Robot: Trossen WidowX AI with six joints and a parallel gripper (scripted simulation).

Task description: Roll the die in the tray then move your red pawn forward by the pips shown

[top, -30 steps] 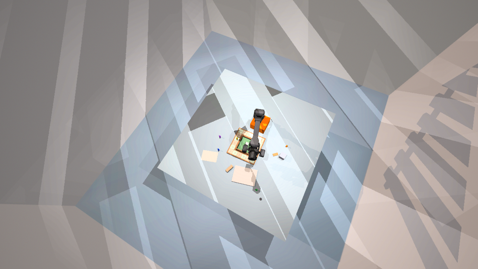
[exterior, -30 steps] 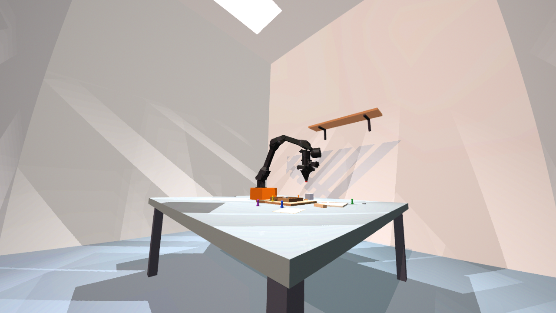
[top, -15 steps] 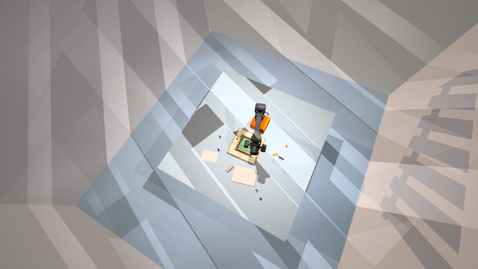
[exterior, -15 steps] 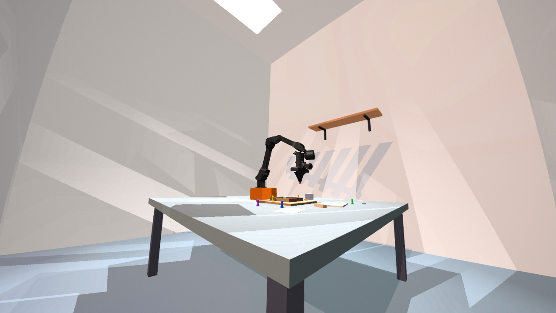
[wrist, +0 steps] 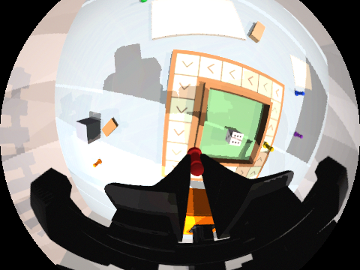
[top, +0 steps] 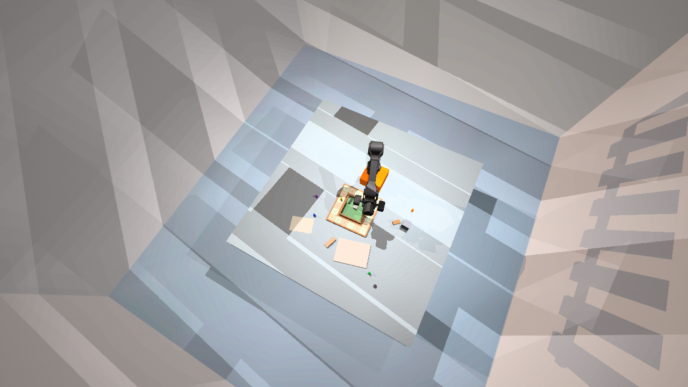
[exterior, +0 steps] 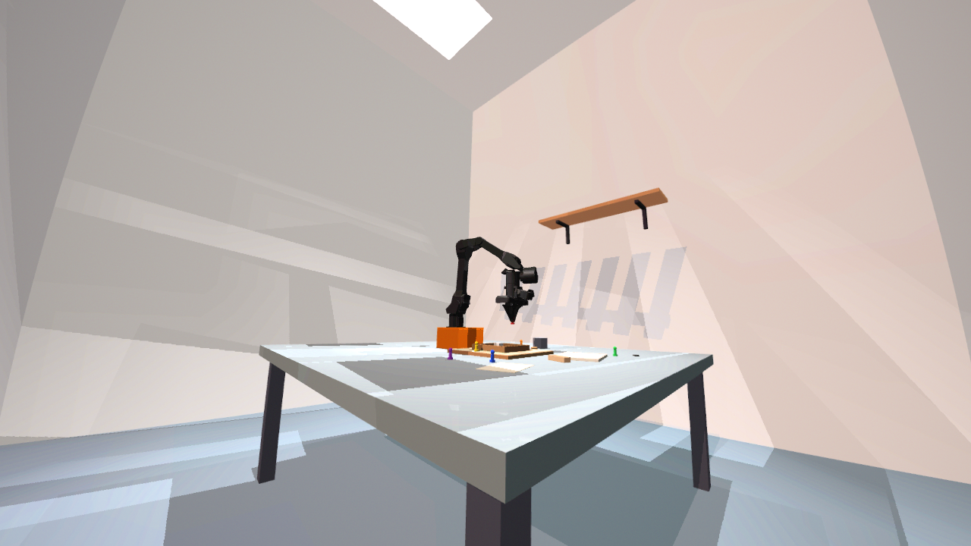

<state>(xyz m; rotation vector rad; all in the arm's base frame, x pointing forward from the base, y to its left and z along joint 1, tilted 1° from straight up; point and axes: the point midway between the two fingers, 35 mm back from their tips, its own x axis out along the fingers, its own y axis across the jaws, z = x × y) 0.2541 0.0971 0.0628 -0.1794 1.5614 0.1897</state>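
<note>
My gripper (exterior: 512, 318) (wrist: 195, 157) is shut on the red pawn (wrist: 197, 167) (exterior: 512, 324), which hangs between the fingertips well above the board (top: 335, 212) (wrist: 170, 75). In the wrist view the pawn overlaps the near left corner of the tray (wrist: 234, 91). The white die (top: 355, 207) (wrist: 234, 137) lies on the tray's green floor; two pipped faces show, and I cannot read the top count for certain. A yellow pawn (top: 341, 198) (exterior: 476, 346) (wrist: 268, 146) stands on the board beside the tray. The squares under the fingers are partly hidden.
Off the board stand a blue pawn (top: 314, 215) (wrist: 299, 93), a purple pawn (top: 316, 196) (wrist: 298, 135), an orange pawn (top: 412, 210) (wrist: 97, 163) and a green pawn (top: 369, 273). A grey block (wrist: 88, 129), two wooden blocks (wrist: 109, 127) (wrist: 257, 31) and a large pale card (top: 352, 252) lie around it.
</note>
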